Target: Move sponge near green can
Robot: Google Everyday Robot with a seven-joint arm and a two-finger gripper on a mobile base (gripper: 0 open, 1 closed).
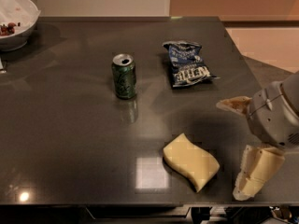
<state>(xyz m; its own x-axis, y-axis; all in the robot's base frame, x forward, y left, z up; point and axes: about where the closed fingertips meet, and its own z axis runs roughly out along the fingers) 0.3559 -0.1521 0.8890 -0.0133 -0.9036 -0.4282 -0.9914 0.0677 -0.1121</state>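
Note:
The pale yellow sponge [190, 161] lies flat on the dark table [70, 139], near the front edge, right of centre. The green can [124, 76] stands upright further back and to the left, well apart from the sponge. My gripper [229, 150] is at the right side of the table, just right of the sponge and above the table surface. Its two pale fingers [254, 171] are spread wide, open and empty, with the gap facing the sponge. It is not touching the sponge.
A blue chip bag [188, 63] lies behind the sponge, right of the can. A white bowl [16, 22] with some food sits at the far left corner. The table's front edge runs just below the sponge.

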